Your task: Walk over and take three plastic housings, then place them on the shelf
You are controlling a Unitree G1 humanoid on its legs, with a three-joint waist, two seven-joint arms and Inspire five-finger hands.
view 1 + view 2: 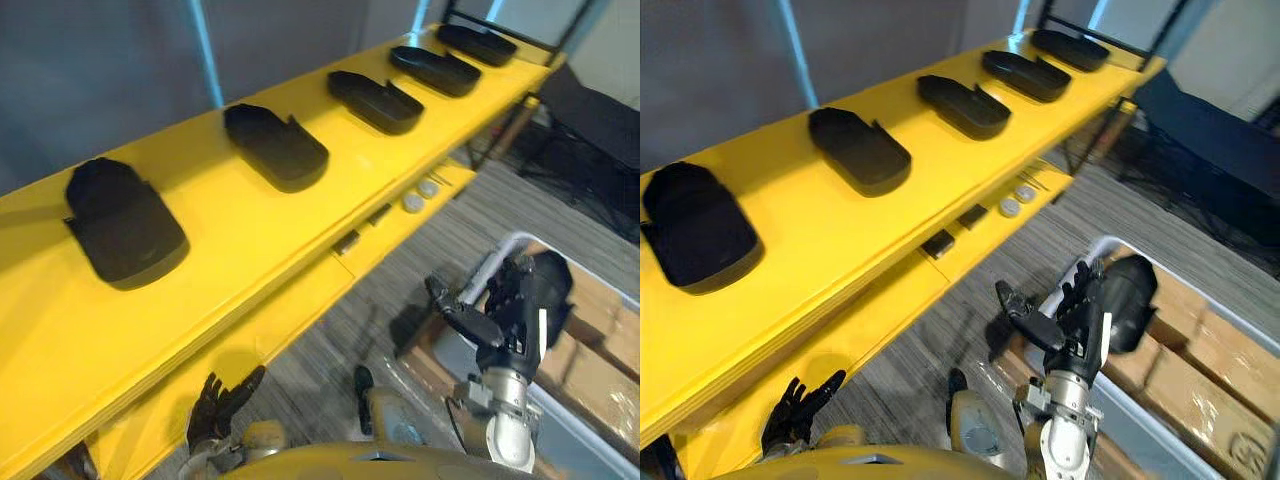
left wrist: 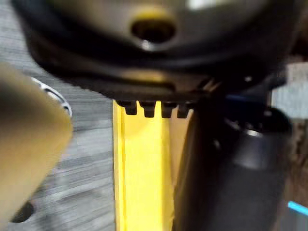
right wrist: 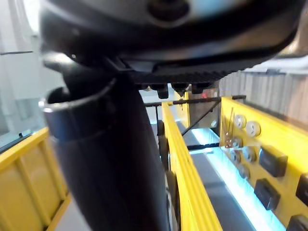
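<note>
Several black plastic housings lie in a row on the top board of the yellow shelf (image 1: 230, 230), the nearest (image 1: 125, 235) at the left and the farthest (image 1: 478, 43) at the back right. My right hand (image 1: 505, 320) hangs over the edge of the white bin, its fingers fairly straight and its thumb (image 1: 450, 305) stuck out. Another black housing (image 1: 548, 285) shows just behind those fingers, over the white bin (image 1: 590, 430); I cannot tell whether they touch. My left hand (image 1: 225, 395) is low by the shelf's lower board, open with its fingers spread and nothing in it.
The lower yellow board (image 1: 300, 300) carries several round discs (image 1: 420, 195) and small dark blocks (image 1: 347, 242). The white bin holds cardboard boxes (image 1: 600, 340). A black frame (image 1: 590, 130) stands at the far right past the shelf end. Grey wood-plank floor lies between shelf and bin.
</note>
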